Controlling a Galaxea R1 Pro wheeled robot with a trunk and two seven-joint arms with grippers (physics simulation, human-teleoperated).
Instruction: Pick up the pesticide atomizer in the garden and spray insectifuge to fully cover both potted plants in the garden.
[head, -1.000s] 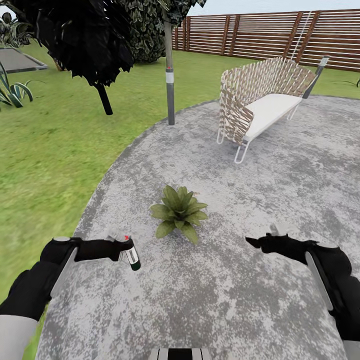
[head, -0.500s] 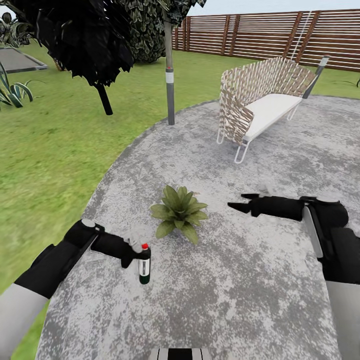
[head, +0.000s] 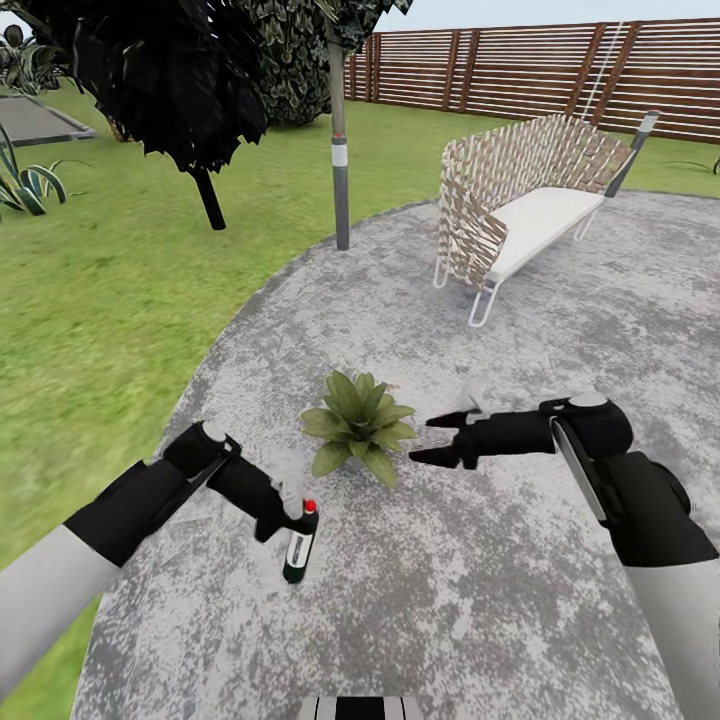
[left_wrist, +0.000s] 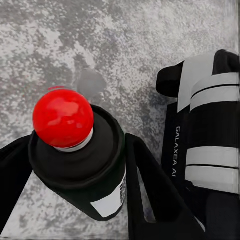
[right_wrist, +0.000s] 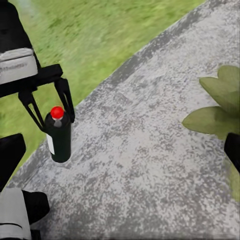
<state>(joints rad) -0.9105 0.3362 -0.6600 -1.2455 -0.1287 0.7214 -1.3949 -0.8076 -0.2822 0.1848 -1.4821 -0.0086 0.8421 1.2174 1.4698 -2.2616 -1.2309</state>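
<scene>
Jaws of the left gripper (head: 290, 515) are closed on the atomizer (head: 299, 545), clamping it near the neck just under the red top (left_wrist: 63, 118); the bottle hangs roughly upright, slightly tilted, above the patio (head: 520, 600). Jaws of the right gripper (head: 432, 440) stand parted and hold nothing.

Landmark: the plant (head: 358, 422), a low green rosette sitting on the patio.
- Atomizer: near the plant, on the robot's side of it and toward the left arm. Not touching the leaves.
- Right gripper: just beside the plant on the opposite side, fingertips close to the outer leaves; contact cannot be told.
- Chair (head: 525, 205): well beyond the plant, on the patio.
- Pole (head: 340, 150): beyond the plant, at the edge where patio meets grass (head: 110, 300).

Progress, as judged: pickup is done, the bottle is in hand. Spraying looks not yet begun; no mist or wetting shows on the leaves. The red top does not point at the plant, so aiming is likely still to come. Covering this plant and a second one remains.

Containers: the atomizer's contents cannot be seen through its dark body. The plant's pot is hidden under the leaves.
</scene>
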